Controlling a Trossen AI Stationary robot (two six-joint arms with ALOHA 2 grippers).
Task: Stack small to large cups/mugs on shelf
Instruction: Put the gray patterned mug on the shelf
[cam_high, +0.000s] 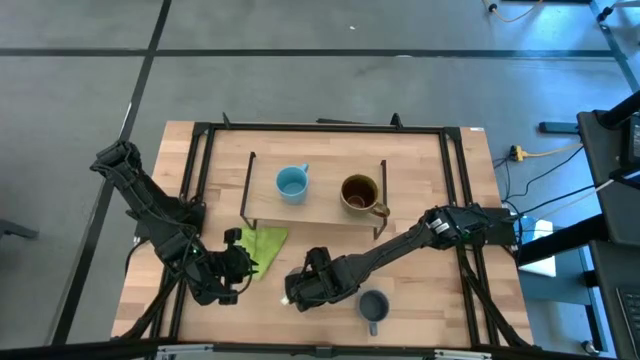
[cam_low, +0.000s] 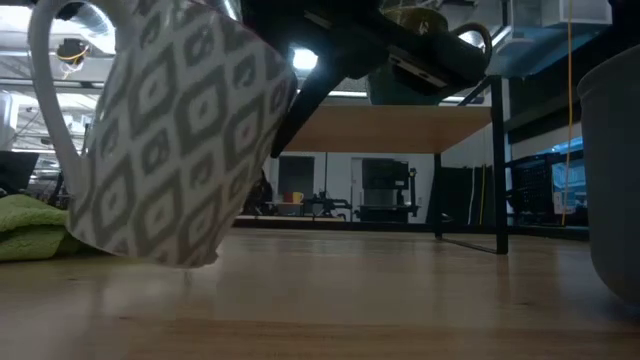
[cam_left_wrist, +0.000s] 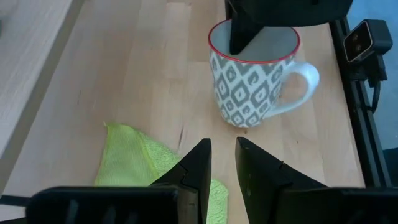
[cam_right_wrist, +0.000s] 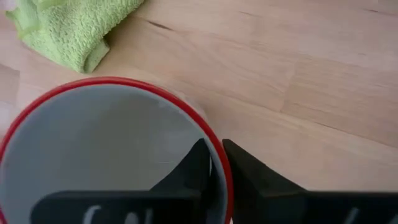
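The pale wooden tabletop (cam_right_wrist: 323, 74) shows a smooth, faintly satin finish with fine grain lines and board seams. The crumpled lime-green cloth (cam_right_wrist: 68, 28) looks soft and nubbly, like terry, fully matt. The white mug with a grey diamond pattern and red rim (cam_left_wrist: 255, 78) looks like glazed ceramic, smooth with a mild sheen; its inside is plain and smooth. The low light-wood shelf with thin black wire ends (cam_high: 320, 210) has a matt board. The light blue mug (cam_high: 291, 184) and brown mug (cam_high: 360, 194) on it look glossy.
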